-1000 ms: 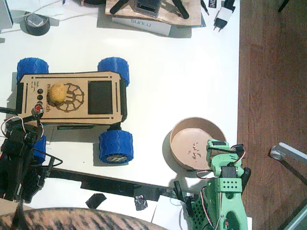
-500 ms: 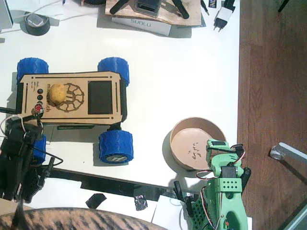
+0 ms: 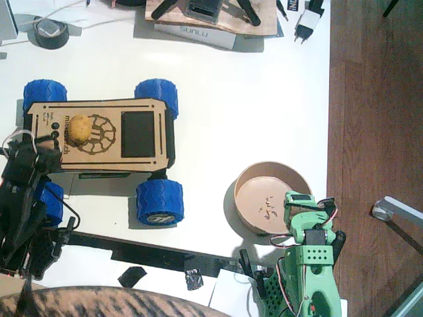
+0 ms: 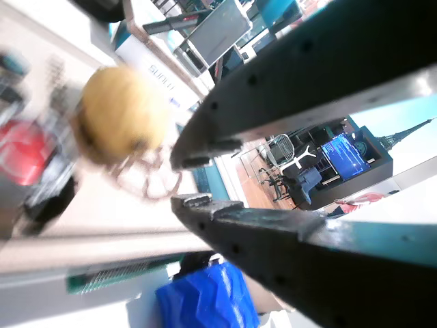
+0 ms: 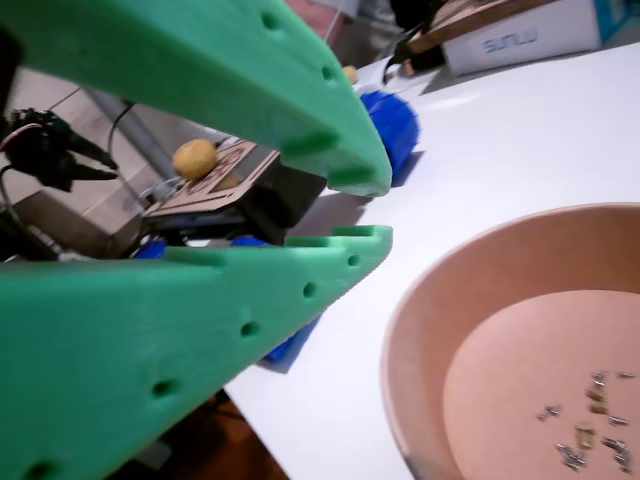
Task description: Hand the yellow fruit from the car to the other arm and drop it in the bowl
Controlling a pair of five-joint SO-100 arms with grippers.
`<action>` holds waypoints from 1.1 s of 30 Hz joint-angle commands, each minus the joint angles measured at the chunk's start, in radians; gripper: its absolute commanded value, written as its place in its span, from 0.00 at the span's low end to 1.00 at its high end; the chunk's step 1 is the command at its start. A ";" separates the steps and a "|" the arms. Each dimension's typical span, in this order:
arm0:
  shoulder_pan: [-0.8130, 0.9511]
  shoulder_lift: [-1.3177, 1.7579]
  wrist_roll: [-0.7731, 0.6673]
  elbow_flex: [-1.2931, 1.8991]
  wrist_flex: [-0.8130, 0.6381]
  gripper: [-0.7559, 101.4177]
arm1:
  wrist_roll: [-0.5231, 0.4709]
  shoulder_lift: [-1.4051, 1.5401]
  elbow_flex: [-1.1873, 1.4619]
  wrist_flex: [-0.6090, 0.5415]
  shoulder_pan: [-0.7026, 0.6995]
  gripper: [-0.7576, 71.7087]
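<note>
The yellow fruit (image 3: 80,129) lies on the left part of the car (image 3: 92,158), on its engraved emblem. My left gripper (image 3: 46,146), black, hovers at the car's left end, a short way from the fruit. In a wrist view its jaws (image 4: 184,181) sit almost together with nothing between them, and the fruit (image 4: 123,123) is just ahead above the blurred deck (image 4: 102,212). The other arm (image 3: 307,257) stands at bottom right. Its green gripper (image 3: 299,198) rests over the bowl's near rim (image 3: 248,173), jaws (image 5: 375,208) nearly together and empty, facing the bowl (image 5: 410,320), car (image 5: 215,190) and fruit (image 5: 195,158).
A tape roll (image 3: 51,32), a SUNLU box (image 3: 195,32) and a white plug (image 3: 306,23) line the far edge. The table ends at the right, with wood floor (image 3: 377,99) beyond. Striped fabric (image 3: 99,304) and black scraps (image 3: 134,275) sit at the near edge.
The black left arm has moved up toward the car, bringing its gripper over the car's left end. The fruit, car, bowl and green arm have not moved.
</note>
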 commanded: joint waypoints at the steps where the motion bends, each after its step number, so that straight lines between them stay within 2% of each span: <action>1: 0.003 -0.104 -0.005 -0.133 -0.026 0.07 | 0.014 0.008 -0.043 -0.025 0.017 0.01; 7: 0.003 -0.345 0.000 -0.236 -0.091 0.09 | 0.020 0.008 -0.066 -0.012 0.043 0.01; 12: -0.002 -0.420 0.006 -0.261 -0.178 0.20 | 0.023 0.008 -0.066 -0.012 0.051 0.01; 16: -0.008 -0.468 0.006 -0.261 -0.239 0.24 | 0.026 0.008 -0.072 -0.012 0.051 0.01; 19: 0.000 -0.508 0.006 -0.261 -0.279 0.34 | 0.029 0.008 -0.078 -0.011 0.051 0.01; 24: 0.002 -0.522 0.006 -0.261 -0.264 0.42 | 0.031 0.008 -0.078 -0.011 0.052 0.01; 28: 0.003 -0.555 -0.002 -0.261 -0.233 0.45 | 0.031 0.008 -0.080 -0.009 0.052 0.01; 33: 0.005 -0.618 -0.005 -0.259 -0.216 0.42 | 0.031 0.008 -0.084 -0.003 0.055 0.01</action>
